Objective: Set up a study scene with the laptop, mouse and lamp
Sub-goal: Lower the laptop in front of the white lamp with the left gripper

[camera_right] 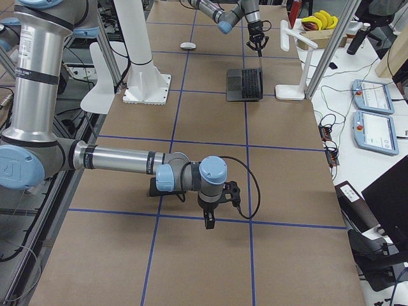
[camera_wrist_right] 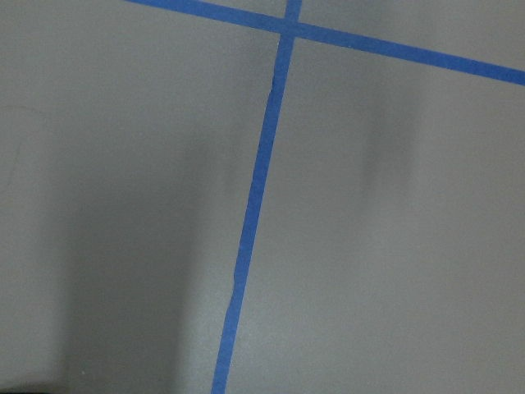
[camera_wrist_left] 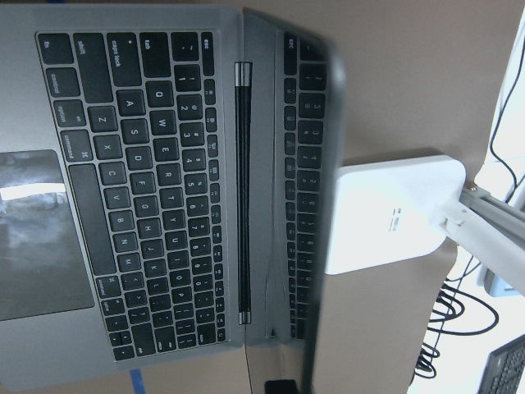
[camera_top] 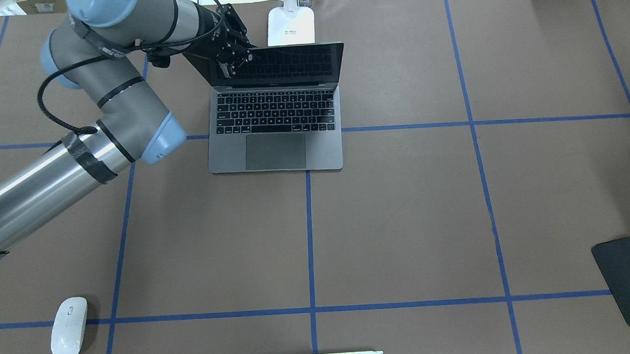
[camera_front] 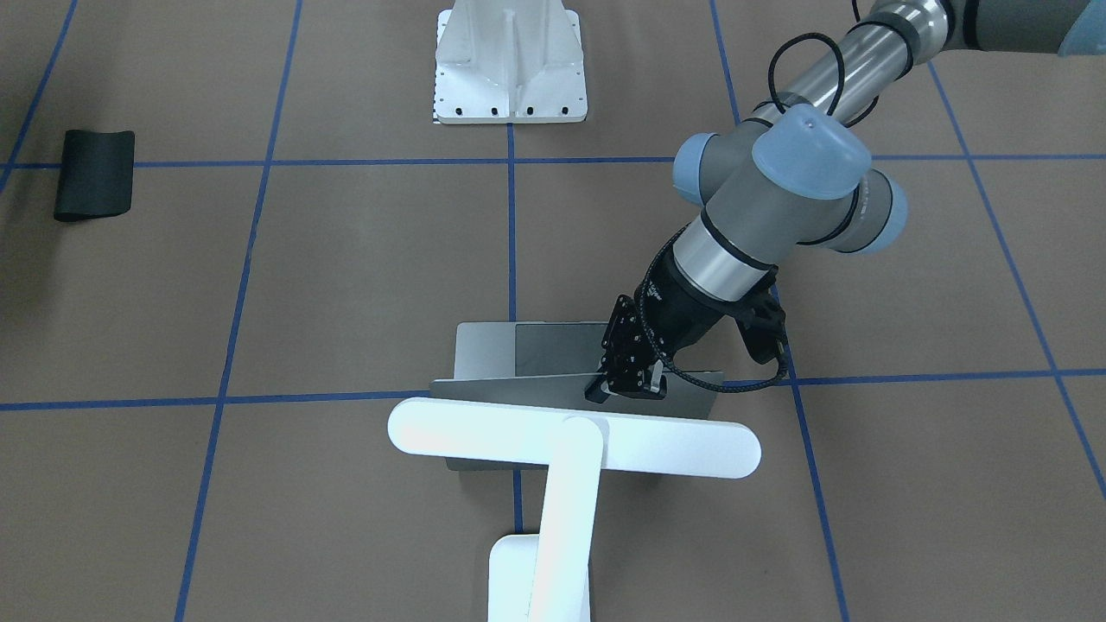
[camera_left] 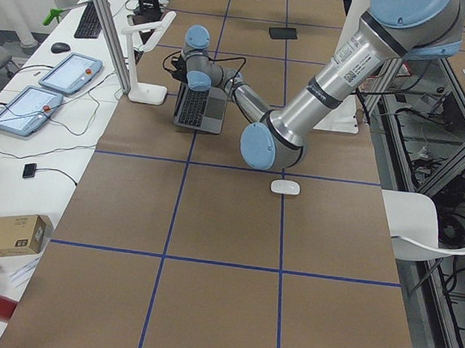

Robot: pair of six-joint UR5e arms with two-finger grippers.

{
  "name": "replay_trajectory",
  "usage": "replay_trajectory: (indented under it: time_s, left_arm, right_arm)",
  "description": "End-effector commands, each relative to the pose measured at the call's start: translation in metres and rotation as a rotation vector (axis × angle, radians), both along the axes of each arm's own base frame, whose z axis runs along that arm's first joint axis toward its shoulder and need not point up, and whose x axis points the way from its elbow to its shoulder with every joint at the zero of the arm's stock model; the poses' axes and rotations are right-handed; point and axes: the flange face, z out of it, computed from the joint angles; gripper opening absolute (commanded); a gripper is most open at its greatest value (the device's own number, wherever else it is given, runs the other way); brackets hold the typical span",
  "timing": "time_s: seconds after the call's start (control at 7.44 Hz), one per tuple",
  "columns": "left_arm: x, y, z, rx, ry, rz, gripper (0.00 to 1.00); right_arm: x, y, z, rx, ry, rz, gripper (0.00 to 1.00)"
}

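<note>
The grey laptop [camera_top: 275, 146] stands open at the table's far middle, keys and trackpad showing, its lid about upright. My left gripper [camera_top: 229, 61] is near the middle of the lid's top edge, its fingers closed over the lid's edge; it also shows in the front view [camera_front: 626, 389]. The left wrist view shows the keyboard [camera_wrist_left: 156, 189]. The white lamp [camera_front: 575, 441] stands right behind the laptop, its base [camera_top: 291, 26] on the table. The white mouse [camera_top: 69, 327] lies alone at the near left. My right gripper [camera_right: 209, 220] hangs low over bare table; I cannot tell whether it is open or shut.
A flat black mat [camera_top: 627, 279] lies at the near right, close to the right arm. The white ribbed bolted pedestal [camera_front: 510, 60] stands at the robot's side of the table. Blue tape lines cross the brown table [camera_top: 403, 221].
</note>
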Motion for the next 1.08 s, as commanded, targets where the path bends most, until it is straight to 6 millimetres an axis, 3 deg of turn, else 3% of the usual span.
replay_trajectory:
  time_s: [0.0, 0.4, 0.81, 0.94]
  left_arm:
    - [0.024, -0.002, -0.008, 0.053, 0.023, -0.035, 0.00]
    - [0.036, 0.002, -0.005, 0.065, 0.023, -0.028, 0.00]
    - [0.033, 0.000, 0.002, 0.061, 0.017, -0.032, 0.00]
    - [0.031, 0.000, 0.003, 0.089, 0.005, -0.028, 0.07]
  right_arm:
    - [0.000, 0.001, 0.003, -0.005, 0.004, -0.001, 1.00]
    - [0.000, 0.001, 0.005, -0.008, 0.007, -0.003, 1.00]
    - [0.000, 0.001, 0.005, -0.009, 0.008, -0.003, 1.00]
    - [0.000, 0.001, 0.005, -0.009, 0.008, -0.003, 1.00]
